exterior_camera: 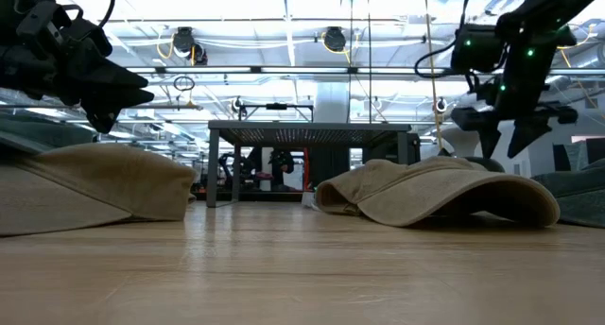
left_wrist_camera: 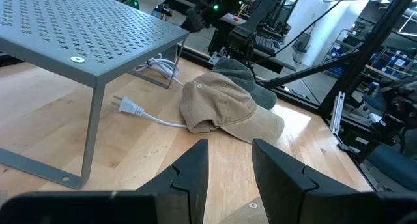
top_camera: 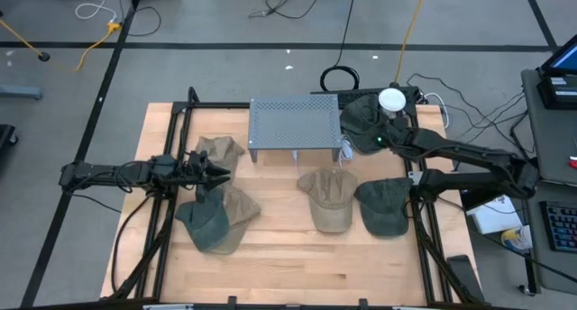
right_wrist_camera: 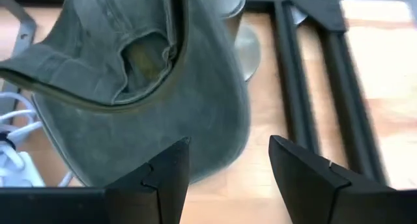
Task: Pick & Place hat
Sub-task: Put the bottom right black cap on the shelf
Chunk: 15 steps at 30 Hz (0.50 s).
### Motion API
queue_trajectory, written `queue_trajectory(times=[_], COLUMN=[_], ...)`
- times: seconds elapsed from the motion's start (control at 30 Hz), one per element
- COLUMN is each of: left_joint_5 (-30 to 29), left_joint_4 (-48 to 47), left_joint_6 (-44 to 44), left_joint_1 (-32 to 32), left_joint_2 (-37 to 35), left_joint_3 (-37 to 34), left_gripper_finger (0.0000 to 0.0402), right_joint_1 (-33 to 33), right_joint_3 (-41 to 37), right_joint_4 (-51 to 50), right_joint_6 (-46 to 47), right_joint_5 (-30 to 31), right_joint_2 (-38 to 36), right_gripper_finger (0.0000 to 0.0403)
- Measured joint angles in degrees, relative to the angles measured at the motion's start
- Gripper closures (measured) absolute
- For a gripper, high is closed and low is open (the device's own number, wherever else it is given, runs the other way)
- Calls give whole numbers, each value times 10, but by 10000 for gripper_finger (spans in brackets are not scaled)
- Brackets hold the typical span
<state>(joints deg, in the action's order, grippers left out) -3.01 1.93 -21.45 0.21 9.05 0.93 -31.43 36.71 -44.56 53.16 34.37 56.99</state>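
Observation:
Several caps lie on the wooden table. A green hat (top_camera: 361, 123) (right_wrist_camera: 130, 74) sits at the far right corner beside a white knob (top_camera: 392, 99). My right gripper (top_camera: 380, 141) (right_wrist_camera: 228, 165) (exterior_camera: 504, 141) hangs open just above its brim, pointing down; no touch shows. My left gripper (top_camera: 215, 173) (left_wrist_camera: 231, 168) (exterior_camera: 99, 89) is open and level above the table's left part, between a tan cap (top_camera: 221, 150) and a tan-and-green pair (top_camera: 216, 222). It faces a tan cap (top_camera: 329, 199) (left_wrist_camera: 225, 107) and a green cap (top_camera: 383, 207).
A grey perforated metal stand (top_camera: 293, 125) (left_wrist_camera: 85, 35) stands at the far middle, with a white plug and cable (left_wrist_camera: 140, 110) on the wood under it. Black frame rails (top_camera: 424, 220) run along the table's left and right sides. Bare wood lies along the near edge.

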Motion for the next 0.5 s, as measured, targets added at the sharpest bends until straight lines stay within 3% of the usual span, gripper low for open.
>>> queue_trajectory(times=[0.27, 0.5], left_joint_5=[0, 0], left_joint_4=[0, 0], left_joint_6=[0, 0], left_joint_1=[0, 0], left_joint_2=[0, 0], left_joint_3=[0, 0], left_gripper_finger=[279, 279], right_joint_1=[-31, -53], right_joint_3=[-46, -66], right_joint_4=[69, 132], right_joint_6=[-23, -44], right_joint_5=[2, -17], right_joint_2=[2, 9], right_gripper_finger=[214, 316])
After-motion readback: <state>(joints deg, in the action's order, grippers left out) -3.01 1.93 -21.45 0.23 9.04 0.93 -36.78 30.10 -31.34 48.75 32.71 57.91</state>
